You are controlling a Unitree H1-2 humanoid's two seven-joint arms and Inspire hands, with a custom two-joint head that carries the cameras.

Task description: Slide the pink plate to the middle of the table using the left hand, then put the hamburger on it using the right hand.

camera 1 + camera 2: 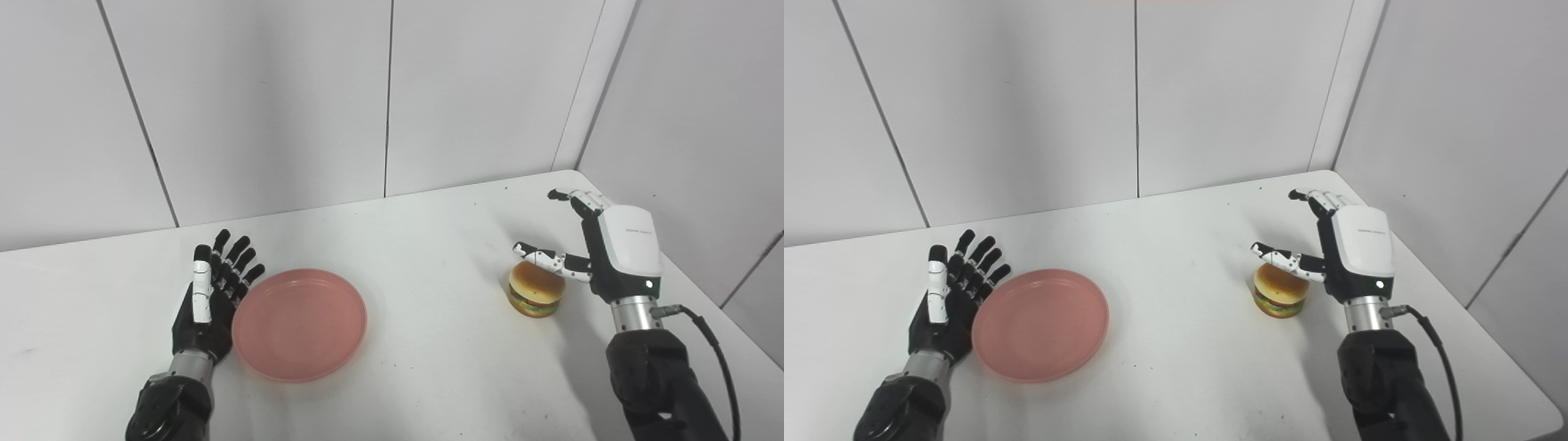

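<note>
The white table point(429, 245) fills the scene, walled at twelve and three o'clock. The pink plate point(299, 324) lies empty toward eight o'clock, left of the table's middle. The left hand point(211, 300) stands on edge just beside the plate's nine o'clock rim, fingers spread, holding nothing. The right hand point(603, 251) hangs at the hamburger's three o'clock side, wide apart, its thumb stretched just above the bun; contact is unclear. The hamburger point(536, 290) stands upright on the table toward four o'clock, well apart from the plate. The push looks unfinished. A glancing shove could spin the shallow plate or let fingers ride over its rim; closing off-centre could tip the hamburger.
</note>
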